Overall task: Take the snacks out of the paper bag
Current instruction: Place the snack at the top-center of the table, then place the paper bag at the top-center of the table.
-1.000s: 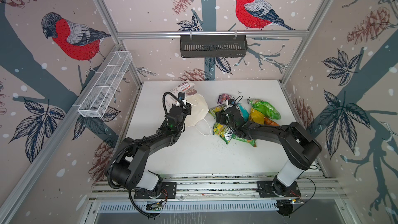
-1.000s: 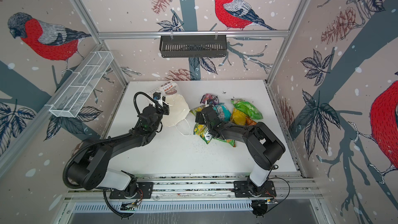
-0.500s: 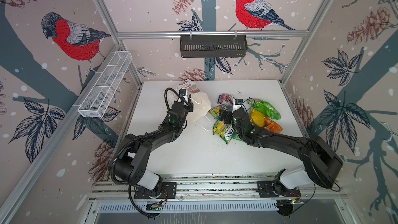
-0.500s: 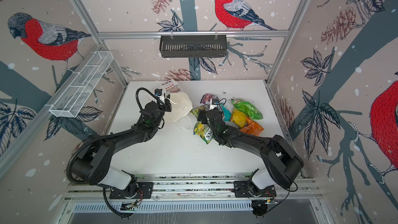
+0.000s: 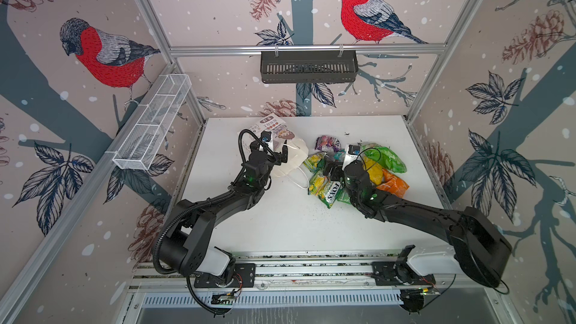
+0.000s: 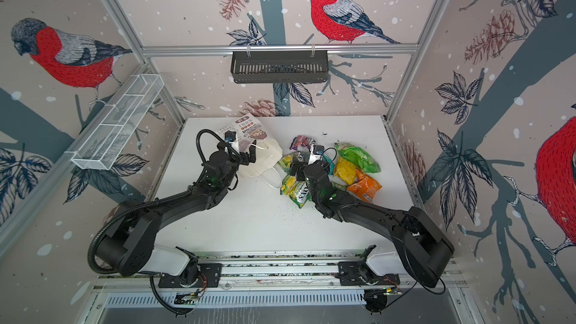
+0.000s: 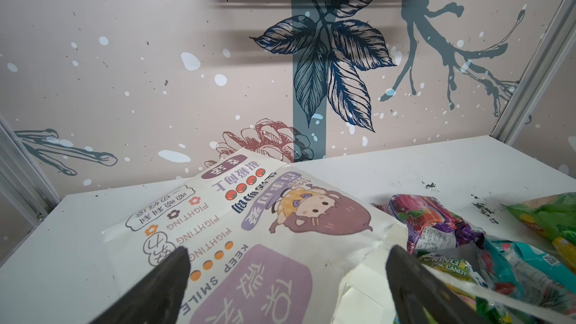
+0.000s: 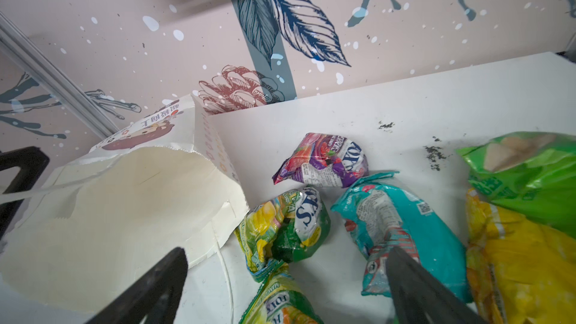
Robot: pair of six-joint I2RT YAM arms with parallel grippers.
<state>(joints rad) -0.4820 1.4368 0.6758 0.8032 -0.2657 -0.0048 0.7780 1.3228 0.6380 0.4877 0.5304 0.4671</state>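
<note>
Snacks (image 8: 383, 213) below spread right pincer (image 8: 286, 250), seemingly apart

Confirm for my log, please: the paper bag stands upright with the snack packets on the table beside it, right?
Not upright: the paper bag lies on its side, mouth open toward the snack packets, as the right wrist view shows. They do lie on the table beside it.

The paper bag (image 5: 297, 155) lies on its side toward the back of the table (image 5: 280, 222), its mouth toward the snacks (image 5: 386, 160) heaped just right of it. Behind both, a shelf (image 5: 308, 67) hangs on the wall.
</note>
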